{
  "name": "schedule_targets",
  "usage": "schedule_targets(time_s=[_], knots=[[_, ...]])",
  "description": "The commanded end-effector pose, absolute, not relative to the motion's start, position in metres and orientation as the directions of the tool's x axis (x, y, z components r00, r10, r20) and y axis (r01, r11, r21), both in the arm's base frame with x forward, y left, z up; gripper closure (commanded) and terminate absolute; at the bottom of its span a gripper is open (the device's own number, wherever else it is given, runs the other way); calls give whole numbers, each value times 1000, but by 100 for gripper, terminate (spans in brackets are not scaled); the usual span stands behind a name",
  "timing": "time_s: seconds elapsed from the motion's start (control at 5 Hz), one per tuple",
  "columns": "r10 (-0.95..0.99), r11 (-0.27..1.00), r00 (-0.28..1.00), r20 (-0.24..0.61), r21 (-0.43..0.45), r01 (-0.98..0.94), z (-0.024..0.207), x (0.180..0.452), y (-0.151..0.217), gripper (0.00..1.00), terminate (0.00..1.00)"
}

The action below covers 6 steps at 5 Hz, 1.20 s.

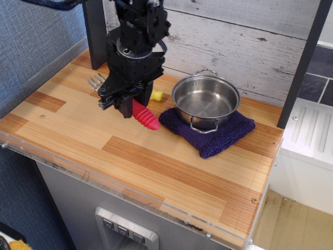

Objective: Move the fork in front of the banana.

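My black gripper (pixel 123 102) is shut on the fork, gripping it near the middle. The fork's ribbed red handle (pixel 144 116) sticks out to the lower right of the fingers, and its silver tines (pixel 95 80) show to the upper left. The fork hangs just above the wooden table (pixel 156 156) at the back left. Of the yellow banana, only its stub end (pixel 156 95) shows, right behind the gripper; the rest is hidden by the gripper body.
A steel pot (pixel 206 100) stands on a dark blue cloth (pixel 223 135) at the back right, close to the fork's handle tip. A black arm post (pixel 96 31) rises at the back left. A grey plank wall runs behind the table.
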<state>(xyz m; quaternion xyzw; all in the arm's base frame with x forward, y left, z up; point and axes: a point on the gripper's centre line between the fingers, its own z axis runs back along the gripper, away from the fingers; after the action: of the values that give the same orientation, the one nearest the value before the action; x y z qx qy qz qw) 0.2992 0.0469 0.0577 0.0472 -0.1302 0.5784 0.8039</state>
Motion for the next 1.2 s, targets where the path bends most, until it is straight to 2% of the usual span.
schedule_targets(time_s=[0.0,0.4,1.0], knots=[[929,269,234,288,-89,-959,60,317,69,100,0],[934,239,209,289,-73,-968,48,331,92,100,0],[939,239,225,262,-23,-971,21,338,103,100,0]])
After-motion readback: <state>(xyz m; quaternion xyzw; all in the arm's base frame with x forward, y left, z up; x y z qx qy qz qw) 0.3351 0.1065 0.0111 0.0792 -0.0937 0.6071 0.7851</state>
